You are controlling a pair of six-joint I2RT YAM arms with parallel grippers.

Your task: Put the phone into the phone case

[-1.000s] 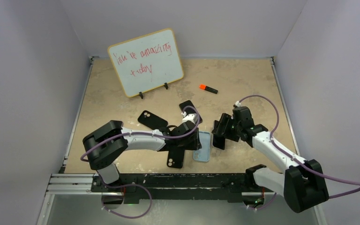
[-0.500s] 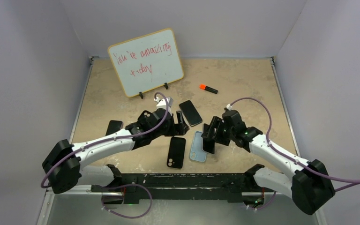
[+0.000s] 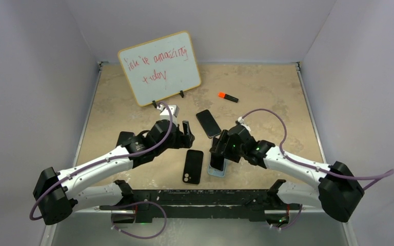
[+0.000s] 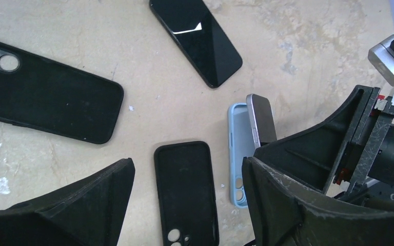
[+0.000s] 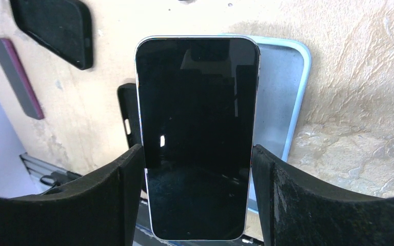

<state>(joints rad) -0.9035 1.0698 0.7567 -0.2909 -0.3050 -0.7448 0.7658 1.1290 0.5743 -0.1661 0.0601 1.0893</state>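
Phone point(image 5: 197, 133) arriving tilted over blue case point(image 5: 279, 97), not yet seated | right gripper point(image 3: 218, 152) pinching its long edges | left gripper point(image 4: 187, 174) spread, empty, withdrawing leftward, clearing the approach | insertion pending

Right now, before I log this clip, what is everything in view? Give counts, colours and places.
whiteboard: one, white with red writing, propped at back left
marker: one, orange and black, back centre
loose phones: two, black, one screen up mid-table, one at far left partly under the left arm
held phone: one, black screen, over the blue case
blue case: one, light blue, near centre
black cases: two, black, one just left of the blue case, one further left
table: one, tan
left gripper: one, black, open and empty above the black cases
right gripper: one, black, shut on the held phone
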